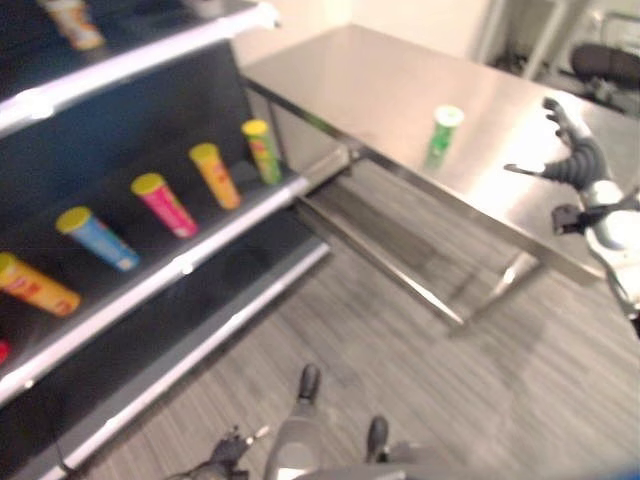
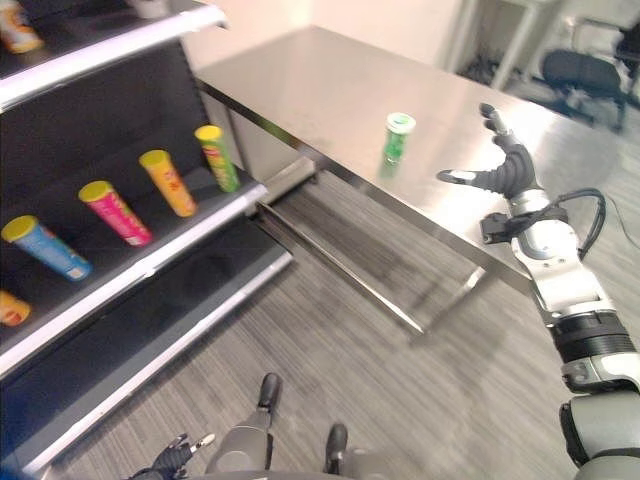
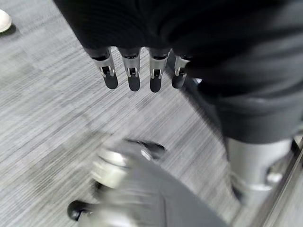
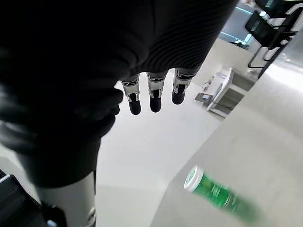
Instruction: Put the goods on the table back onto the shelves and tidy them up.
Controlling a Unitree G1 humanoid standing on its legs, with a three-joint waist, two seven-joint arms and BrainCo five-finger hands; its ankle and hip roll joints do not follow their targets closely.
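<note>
A green canister with a white lid [image 1: 443, 135] stands upright on the steel table [image 1: 370, 80], near its front edge. My right hand [image 2: 513, 170] hovers over the table to the right of the canister, a short gap away, open with fingers spread and holding nothing. From the right wrist view the canister [image 4: 214, 190] lies past the straight fingers [image 4: 155, 98]. My left hand [image 2: 172, 461] hangs low by my side over the floor, fingers [image 3: 133, 73] straight and empty.
The dark shelf unit [image 1: 190, 262] on my left carries several upright canisters: yellow-green [image 1: 262, 150], orange [image 1: 215, 175], pink [image 1: 164, 204], blue [image 1: 97, 238]. Another canister [image 1: 72, 22] sits on the top shelf. A low crossbar [image 1: 380, 255] runs under the table. An office chair [image 2: 580, 72] stands behind.
</note>
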